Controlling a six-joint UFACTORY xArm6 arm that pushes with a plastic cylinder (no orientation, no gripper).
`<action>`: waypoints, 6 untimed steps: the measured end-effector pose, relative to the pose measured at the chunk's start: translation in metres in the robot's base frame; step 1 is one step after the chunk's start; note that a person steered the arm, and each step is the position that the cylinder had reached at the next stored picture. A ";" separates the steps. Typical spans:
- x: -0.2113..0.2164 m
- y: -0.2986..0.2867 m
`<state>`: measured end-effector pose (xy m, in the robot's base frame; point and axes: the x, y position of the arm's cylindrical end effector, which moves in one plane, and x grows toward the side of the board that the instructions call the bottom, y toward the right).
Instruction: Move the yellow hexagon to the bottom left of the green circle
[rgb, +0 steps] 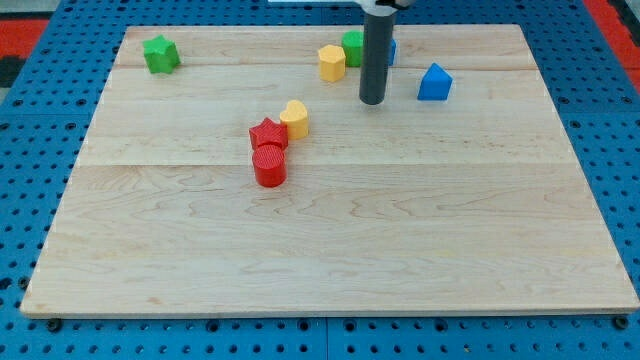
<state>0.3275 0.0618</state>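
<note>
The yellow hexagon (332, 62) stands near the view's top centre, touching or almost touching the left side of the green circle (352, 45), which is partly hidden behind my rod. My tip (371, 101) rests on the board below and to the right of both, about a block's width to the right of the hexagon. It touches no block.
A blue block (390, 50) peeks out behind the rod on its right. A blue triangular block (434, 83) lies right of my tip. A yellow heart (295, 118), a red star (268, 134) and a red cylinder (269, 166) cluster at mid-board. A green star (160, 54) sits at the top left.
</note>
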 end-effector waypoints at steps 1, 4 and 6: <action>-0.032 -0.032; -0.049 -0.025; -0.060 0.034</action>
